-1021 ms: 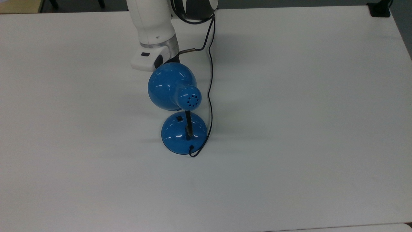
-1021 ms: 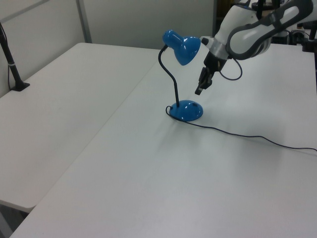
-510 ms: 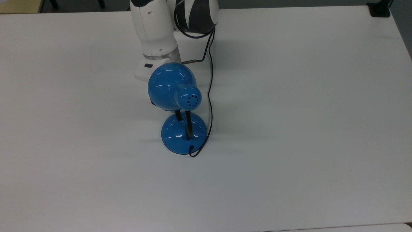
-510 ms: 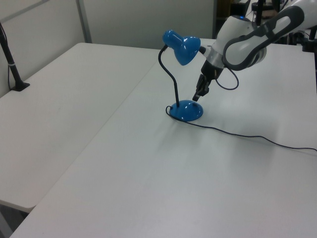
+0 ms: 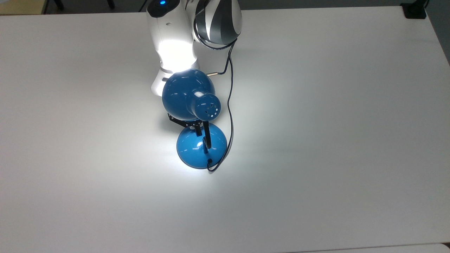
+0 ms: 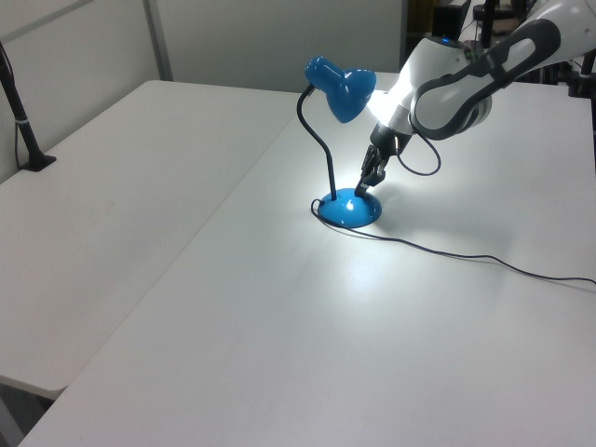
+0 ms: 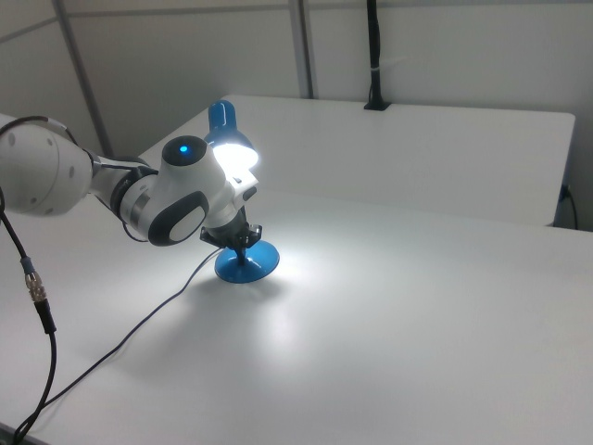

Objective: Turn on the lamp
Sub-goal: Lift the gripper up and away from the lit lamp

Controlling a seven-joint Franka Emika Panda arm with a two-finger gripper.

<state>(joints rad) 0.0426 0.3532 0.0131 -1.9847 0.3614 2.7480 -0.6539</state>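
In the top view the white worktop [image 5: 334, 140] covers nearly the whole frame, and the lamp [image 5: 197, 119] stands a little left of the centre. Its blue dome shade [image 5: 186, 93] hangs above and to the upper left of the round blue base [image 5: 200, 149], with the black gooseneck [image 5: 207, 135] between them. The lamp is lit: a bright pool of light lies on the worktop around the base. The robot arm [image 5: 174, 38] comes down from the upper edge of the frame, and the hand [image 5: 197, 129] is partly hidden under the shade, its tip touching the upper part of the base. The fingers are together. The black cord [image 5: 230, 105] runs along the right side of the lamp and curls to the lower edge of the base.

In the left view the lamp [image 6: 340, 149] stands in the upper middle of the frame, and the hand [image 6: 365, 184] reaches down from the right to the top of the base. The cord [image 6: 466, 256] runs away to the right edge.

In the right view the lamp [image 7: 236, 195] is left of the centre, its shade glowing strongly, and the hand [image 7: 243, 243] presses on the base from above.
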